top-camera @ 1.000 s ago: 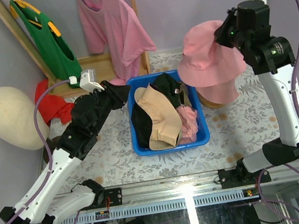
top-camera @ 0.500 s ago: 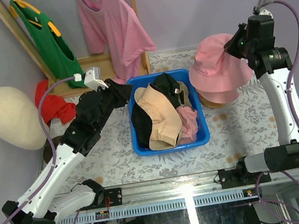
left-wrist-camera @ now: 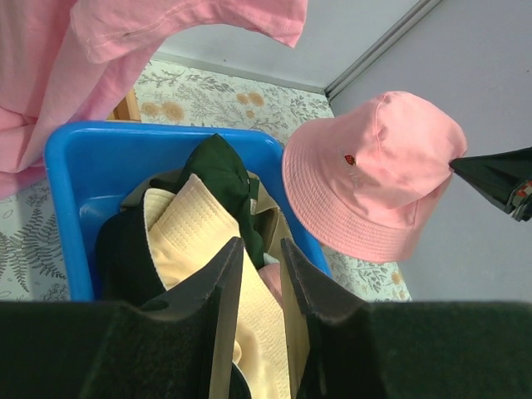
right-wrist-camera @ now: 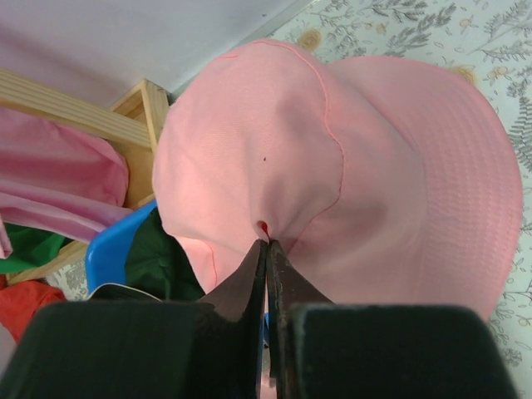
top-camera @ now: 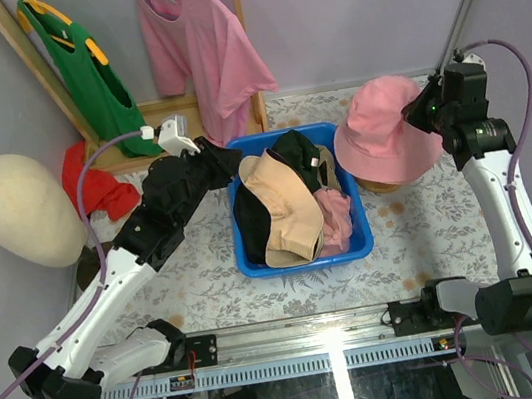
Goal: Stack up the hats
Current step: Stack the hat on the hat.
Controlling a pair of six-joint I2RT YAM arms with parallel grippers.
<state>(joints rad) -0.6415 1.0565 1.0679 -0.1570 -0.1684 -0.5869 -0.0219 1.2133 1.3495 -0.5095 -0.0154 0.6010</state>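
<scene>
Right wrist view, right gripper (right-wrist-camera: 266,243) pinching pink bucket hat (right-wrist-camera: 374,166), left gripper (left-wrist-camera: 261,249) slightly spread over blue bin (left-wrist-camera: 65,191)

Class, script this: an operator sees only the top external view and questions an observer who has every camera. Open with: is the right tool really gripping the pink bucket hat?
Observer: Yes. The right wrist view shows the right tool shut, pinching a fold of the pink bucket hat at its crown.
Operator: And the left tool?
Observer: Its wrist view shows the jaws parted, empty, over the blue bin.
Operator: Any mark on the hat?
Observer: A small red emblem on its side.
</scene>
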